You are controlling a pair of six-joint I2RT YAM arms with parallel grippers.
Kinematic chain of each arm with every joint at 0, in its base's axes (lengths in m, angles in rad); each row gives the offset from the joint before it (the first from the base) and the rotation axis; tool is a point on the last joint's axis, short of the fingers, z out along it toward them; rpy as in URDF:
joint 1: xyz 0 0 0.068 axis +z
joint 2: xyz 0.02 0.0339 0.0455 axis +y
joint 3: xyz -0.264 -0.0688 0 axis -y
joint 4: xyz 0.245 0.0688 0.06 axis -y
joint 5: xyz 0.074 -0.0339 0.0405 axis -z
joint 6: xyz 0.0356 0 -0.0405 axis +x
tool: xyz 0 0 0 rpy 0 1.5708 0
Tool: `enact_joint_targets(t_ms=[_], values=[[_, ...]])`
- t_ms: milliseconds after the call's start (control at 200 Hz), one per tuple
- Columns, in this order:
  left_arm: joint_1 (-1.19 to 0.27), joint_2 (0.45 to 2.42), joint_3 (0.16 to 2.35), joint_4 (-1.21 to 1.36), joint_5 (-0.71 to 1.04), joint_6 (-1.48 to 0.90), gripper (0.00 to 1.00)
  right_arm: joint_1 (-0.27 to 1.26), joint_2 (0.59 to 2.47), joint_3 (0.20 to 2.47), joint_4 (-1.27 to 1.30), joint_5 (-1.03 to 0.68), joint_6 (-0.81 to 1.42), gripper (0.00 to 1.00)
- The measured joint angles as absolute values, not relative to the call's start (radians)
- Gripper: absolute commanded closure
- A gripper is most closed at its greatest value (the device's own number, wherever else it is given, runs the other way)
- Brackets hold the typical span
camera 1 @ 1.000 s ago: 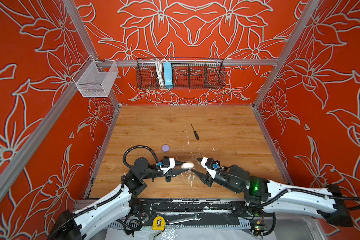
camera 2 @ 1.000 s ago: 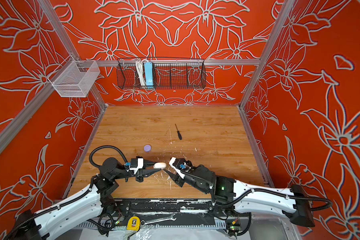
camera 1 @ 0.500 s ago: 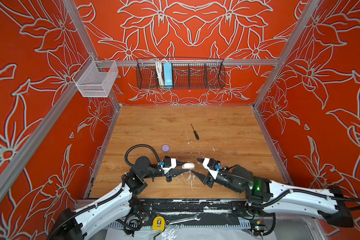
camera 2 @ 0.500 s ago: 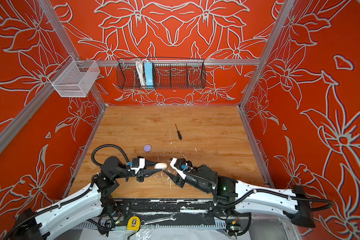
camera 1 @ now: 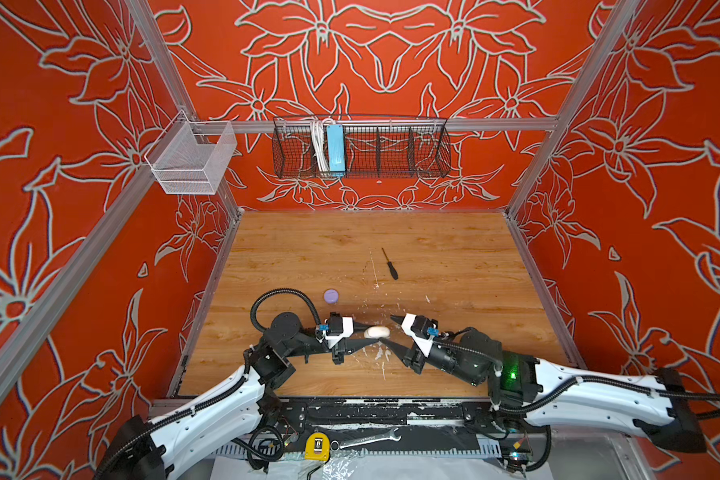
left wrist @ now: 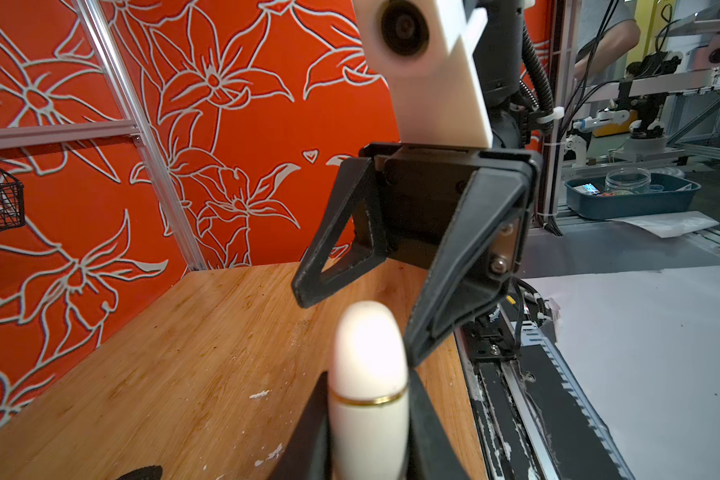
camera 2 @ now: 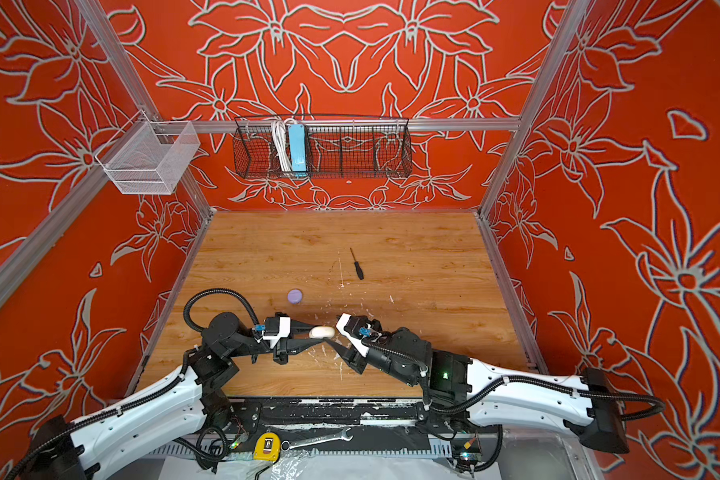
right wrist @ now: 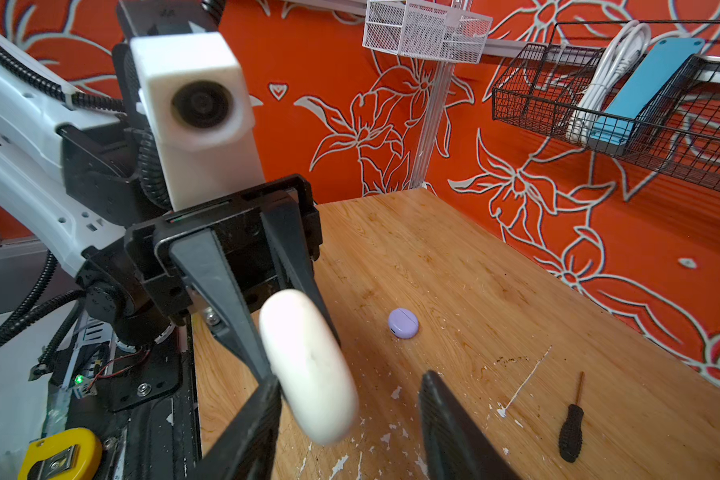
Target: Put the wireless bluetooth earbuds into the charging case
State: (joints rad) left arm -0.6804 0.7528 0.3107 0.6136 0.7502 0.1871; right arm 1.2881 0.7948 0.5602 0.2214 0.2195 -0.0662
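The right hand (camera 1: 387,329), half spread, has edged in until its fingers (right wrist: 445,419) flank the tip of the cream case (left wrist: 366,374), which the left hand (camera 1: 371,333) pinches above the desk (camera 1: 454,257). No earbuds show; opening it seems next.

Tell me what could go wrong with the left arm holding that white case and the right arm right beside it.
1. The cream case is smooth and rounded, and it sticks out past the left end effector. A push from the open right end effector might twist it loose onto the table.
2. Its lid looks shut, so an off-centre pry may just slip off.
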Motion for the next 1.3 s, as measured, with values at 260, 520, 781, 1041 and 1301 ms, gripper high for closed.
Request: enact_joint_targets(t_ms=[260, 520, 781, 1041, 1301], values=[[-0.68, 0.755, 0.312, 0.614, 0.745, 0.19, 1.0, 1.288, 0.795, 0.56, 0.221, 0.241, -0.064, 0.45], [-0.689, 0.756, 0.313, 0.611, 0.765, 0.198, 1.0, 1.246, 0.775, 0.563, 0.22, 0.29, -0.034, 0.45], [-0.69, 0.757, 0.314, 0.611, 0.765, 0.202, 1.0, 1.236, 0.786, 0.574, 0.213, 0.298, -0.014, 0.45], [-0.69, 0.78, 0.317, 0.662, 0.726, 0.148, 1.0, 1.227, 0.792, 0.617, 0.167, 0.302, 0.04, 0.38], [-0.538, 1.009, 0.265, 0.942, 0.735, -0.099, 1.0, 1.223, 0.789, 0.702, 0.049, 0.357, 0.215, 0.25]])
